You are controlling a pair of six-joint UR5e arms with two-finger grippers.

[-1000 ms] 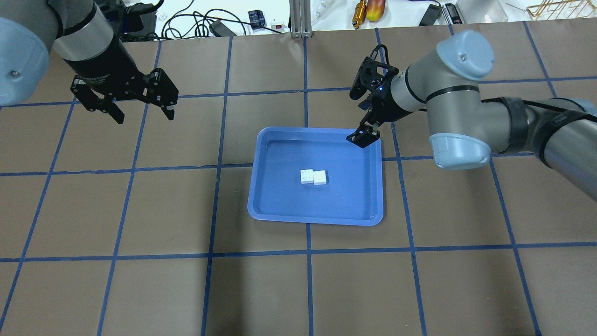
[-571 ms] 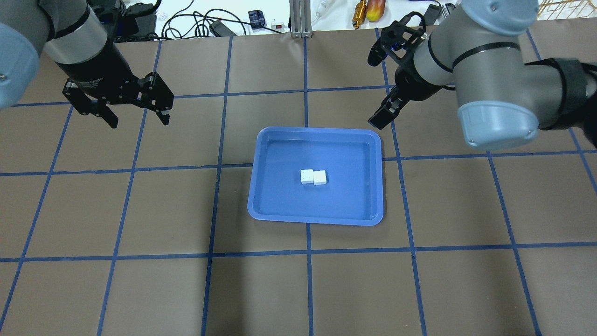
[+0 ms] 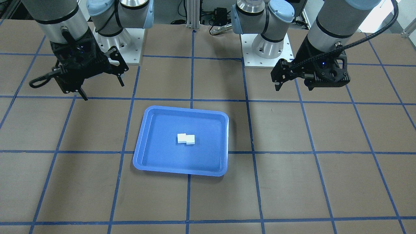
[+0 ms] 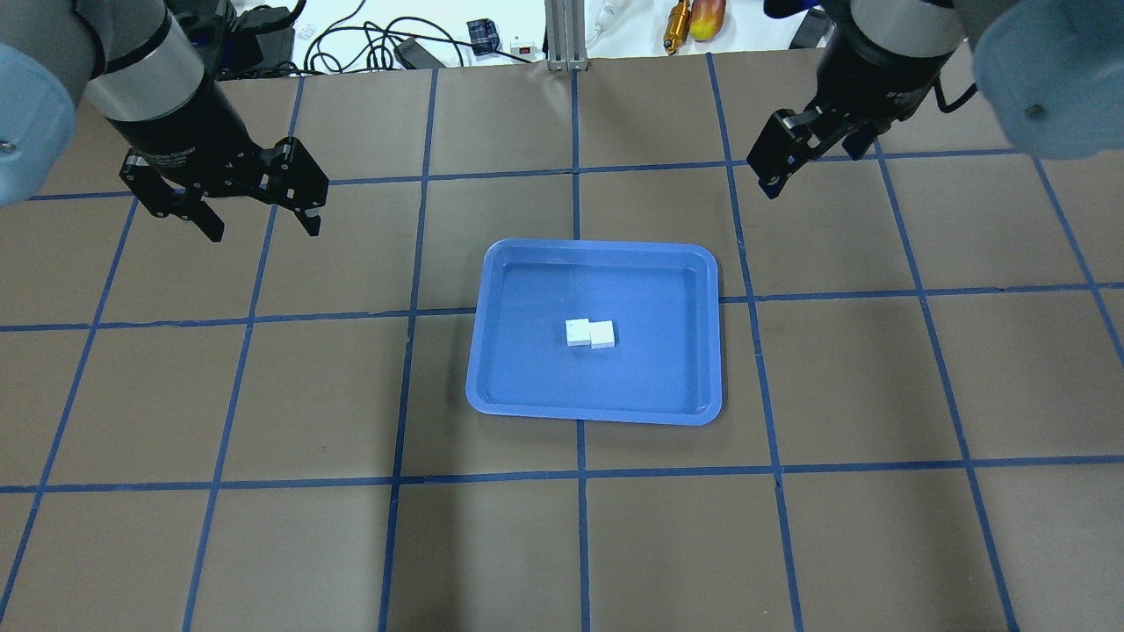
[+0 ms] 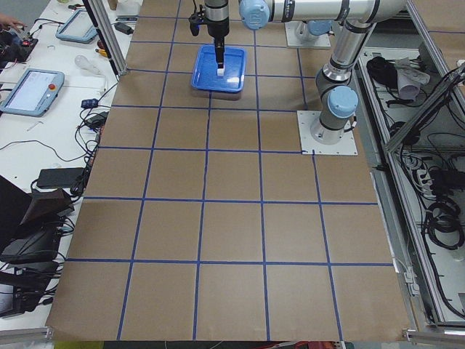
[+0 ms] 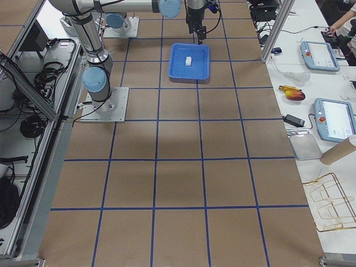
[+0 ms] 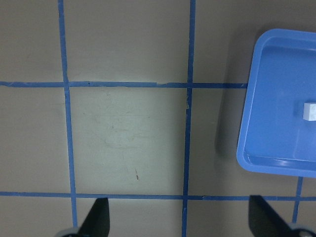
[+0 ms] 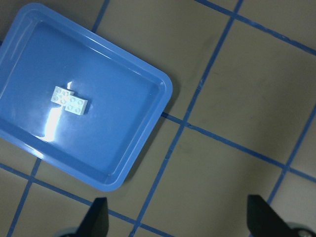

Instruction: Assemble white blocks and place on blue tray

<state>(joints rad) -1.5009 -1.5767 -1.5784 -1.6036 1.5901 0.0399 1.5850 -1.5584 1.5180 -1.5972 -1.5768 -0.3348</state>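
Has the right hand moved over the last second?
Yes, the right hand left the far-right corner of the shallow blue plastic tray, retreating beyond it.

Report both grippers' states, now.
Left gripper: open, holding nothing.
Right gripper: open, holding nothing.

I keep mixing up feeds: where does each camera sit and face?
Front-facing: across the table, facing the robot; right gripper on view's left.
Overhead: behind the robot, looking down; left gripper on left.
Exterior left: table's left end; left arm nearer.
Exterior right: opposite end; right arm nearer.
Left wrist: looks down; fingertips, blue tray edge.
Right wrist: looks down; fingertips, most of the tray.
All share the tray holding white blocks.
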